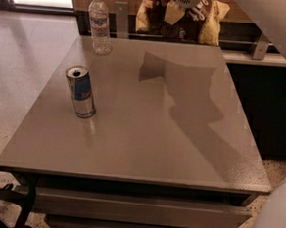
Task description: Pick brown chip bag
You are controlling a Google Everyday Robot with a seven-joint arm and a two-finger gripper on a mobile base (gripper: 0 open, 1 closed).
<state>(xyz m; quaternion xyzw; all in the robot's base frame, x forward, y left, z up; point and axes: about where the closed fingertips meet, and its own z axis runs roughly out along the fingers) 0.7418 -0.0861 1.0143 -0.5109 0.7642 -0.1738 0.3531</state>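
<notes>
Gripper (183, 6) at the top edge of the camera view, above the table's (156, 136) far edge, partly cropped. Fingers appear clamped on the brown chip bag (197, 25), which hangs clear of the table surface. Can (80, 92) upright near the table's left edge. Water bottle (99, 24) upright at the table's far left corner.

smooth white arm casing (282, 22); at the top edge, a white perforated gripper (184, 12) with pale yellow fingers (172, 13).

Office-like break area: grey table (156, 136), speckled floor (24, 58); tool (184, 13) with brown chip bag (190, 30) above far edge.
</notes>
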